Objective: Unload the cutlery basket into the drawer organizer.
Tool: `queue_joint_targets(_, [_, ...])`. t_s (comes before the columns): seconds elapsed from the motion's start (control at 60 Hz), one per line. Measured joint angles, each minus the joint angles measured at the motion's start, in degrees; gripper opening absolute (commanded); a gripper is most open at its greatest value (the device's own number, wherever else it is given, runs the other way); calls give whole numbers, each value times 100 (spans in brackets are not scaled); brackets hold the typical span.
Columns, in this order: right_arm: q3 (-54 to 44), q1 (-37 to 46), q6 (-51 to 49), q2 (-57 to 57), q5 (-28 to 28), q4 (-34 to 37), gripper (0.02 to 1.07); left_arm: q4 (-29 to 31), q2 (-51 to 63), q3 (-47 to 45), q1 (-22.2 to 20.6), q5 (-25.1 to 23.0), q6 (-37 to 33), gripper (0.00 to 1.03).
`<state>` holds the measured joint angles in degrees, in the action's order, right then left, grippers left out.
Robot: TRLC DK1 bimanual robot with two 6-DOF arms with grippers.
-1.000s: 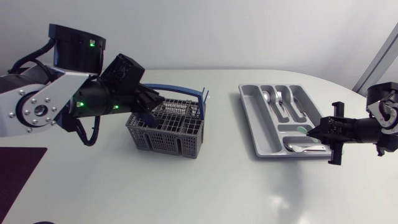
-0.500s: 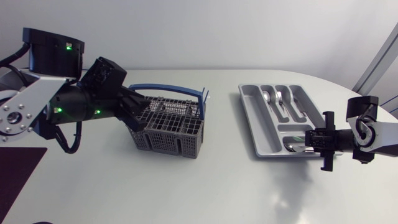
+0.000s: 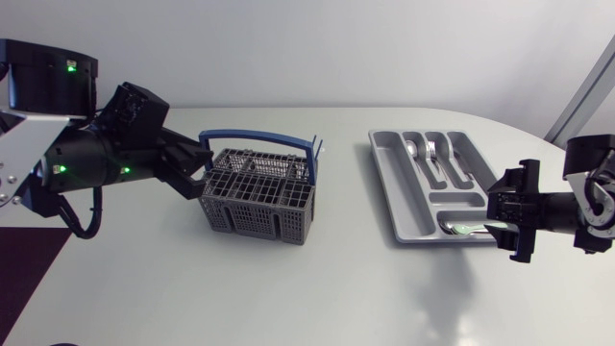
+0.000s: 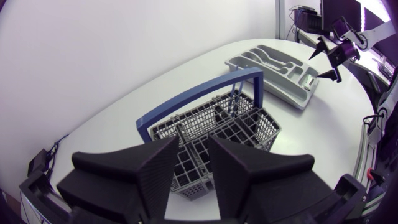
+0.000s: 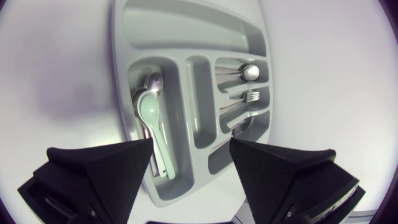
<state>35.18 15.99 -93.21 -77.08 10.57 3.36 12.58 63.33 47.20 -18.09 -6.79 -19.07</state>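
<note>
The grey cutlery basket (image 3: pixel 255 216) with a blue handle (image 3: pixel 259 138) stands left of centre. My left gripper (image 3: pixel 200 169) hovers just off its left end, fingers a little apart and open with nothing between them. In the left wrist view the basket (image 4: pixel 245 127) lies ahead of that gripper (image 4: pixel 194 165), and a thin blue utensil stands in it by the handle's far end. The grey drawer organizer (image 3: pixel 386 187) lies at the right. My right gripper (image 3: pixel 498 219) is open wide at its near right corner. A pale green spoon (image 5: pixel 152 124) and a metal spoon (image 5: pixel 149 84) lie in the compartment ahead of the right gripper (image 5: pixel 189 162).
Another spoon (image 3: pixel 412 149) and a fork (image 3: pixel 431 150) rest in the organizer's long compartments. A dark mat (image 3: pixel 24 269) lies at the table's front left corner. Bare white tabletop lies between basket and organizer and along the front.
My right gripper has opened, left the green spoon in the organizer and stayed about where it was. My left arm has pulled leftward off the basket.
</note>
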Motion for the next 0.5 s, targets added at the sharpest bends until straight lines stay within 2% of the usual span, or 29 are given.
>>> queue_joint_targets(0.133, [236, -437, 946, 542, 433, 732, 101, -26, -42, -238, 374, -2, -7, 37])
queue_joint_targets(0.2, [380, -811, 1523, 632, 579, 763, 92, -74, -39, -404, 586, -2, -28, 36])
queue_joint_targets(0.283, [492, -1353, 2208, 643, 621, 741, 80, -131, -15, -592, 839, -26, -70, 27])
queue_joint_targets(0.4, [535, -2107, 3053, 420, 667, 409, 52, -236, 166, -763, 1064, -85, -160, 17])
queue_joint_targets(0.5, [734, -2603, 3672, -35, 684, 188, 32, -481, 402, -929, 1172, -111, -221, 7])
